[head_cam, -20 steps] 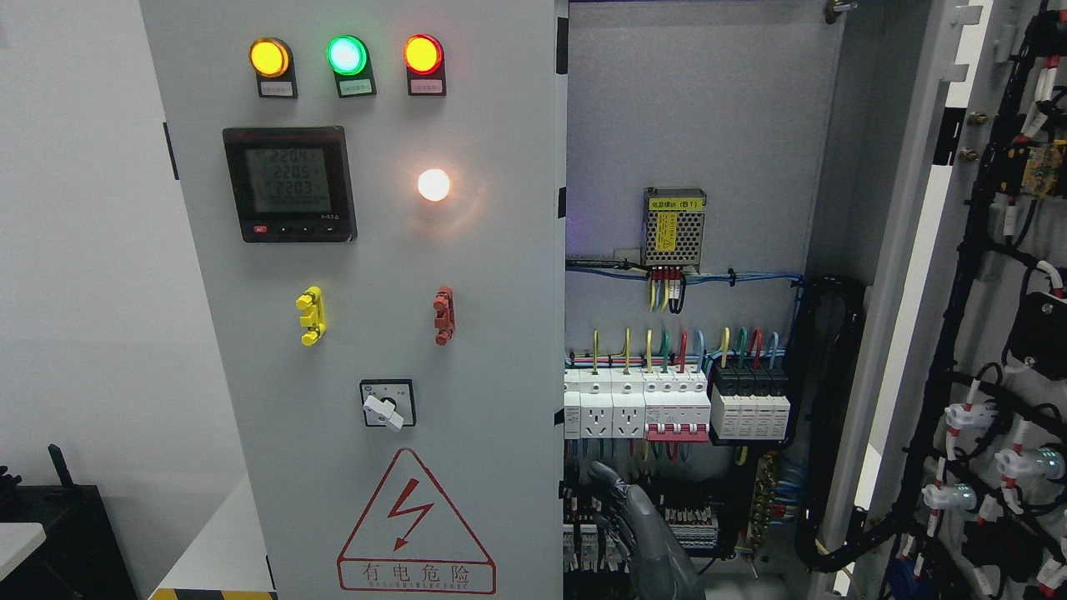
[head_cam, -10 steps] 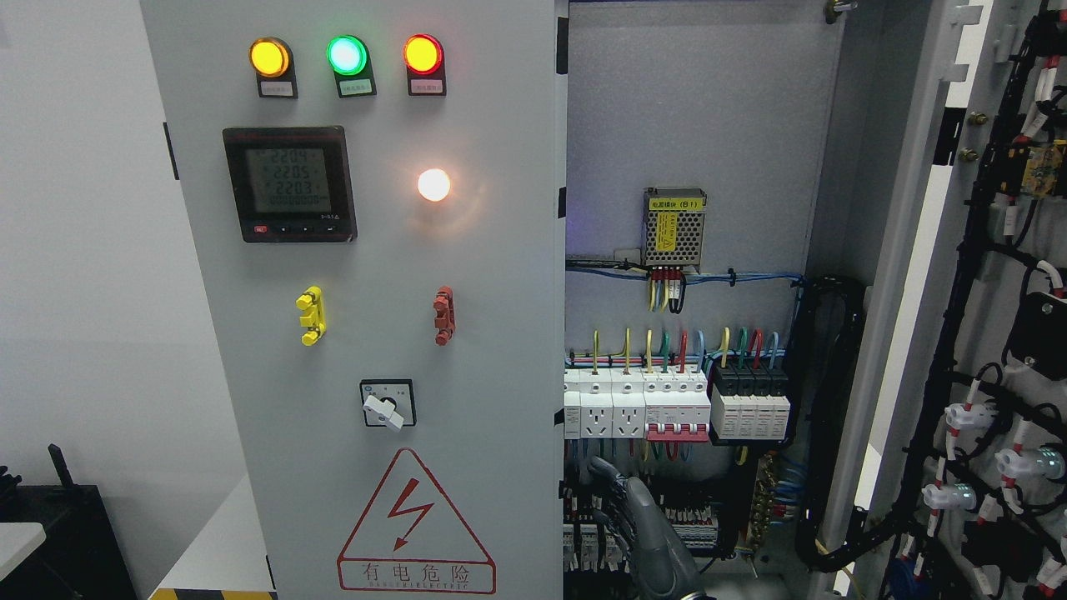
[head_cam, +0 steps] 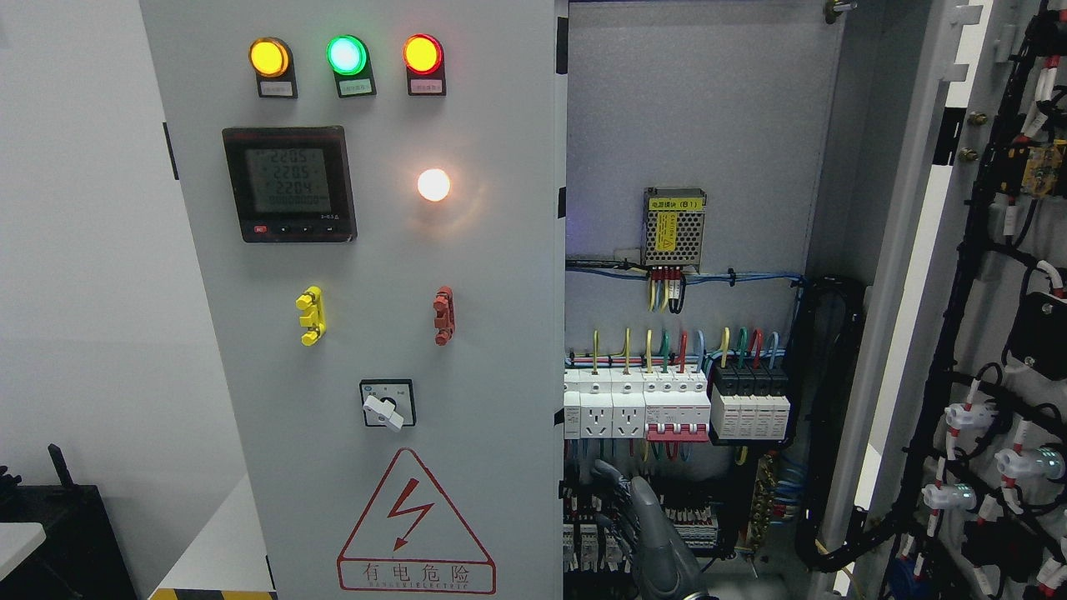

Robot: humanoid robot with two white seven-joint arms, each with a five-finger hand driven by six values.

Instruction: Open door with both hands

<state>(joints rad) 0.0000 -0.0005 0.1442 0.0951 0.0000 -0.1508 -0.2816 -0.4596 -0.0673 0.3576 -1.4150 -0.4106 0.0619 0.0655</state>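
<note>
A single dark grey robot hand [head_cam: 646, 529] rises from the bottom edge just right of centre, in front of the open cabinet's lower wiring; which arm it belongs to cannot be told, nor whether its fingers are apart or together. To the hand's left, just beside it, stands the closed left door [head_cam: 375, 333]; its right edge lies next to the hand without visible contact. Well to the hand's right, the right door [head_cam: 992, 333] stands swung open, showing its cabled inner face. The left door carries three coloured indicator lamps [head_cam: 346, 55], one lit white lamp [head_cam: 433, 184], one digital meter [head_cam: 289, 183], two handles, one yellow [head_cam: 310, 315] and one red [head_cam: 443, 315], one rotary switch [head_cam: 387, 405] and one warning triangle [head_cam: 414, 521].
</note>
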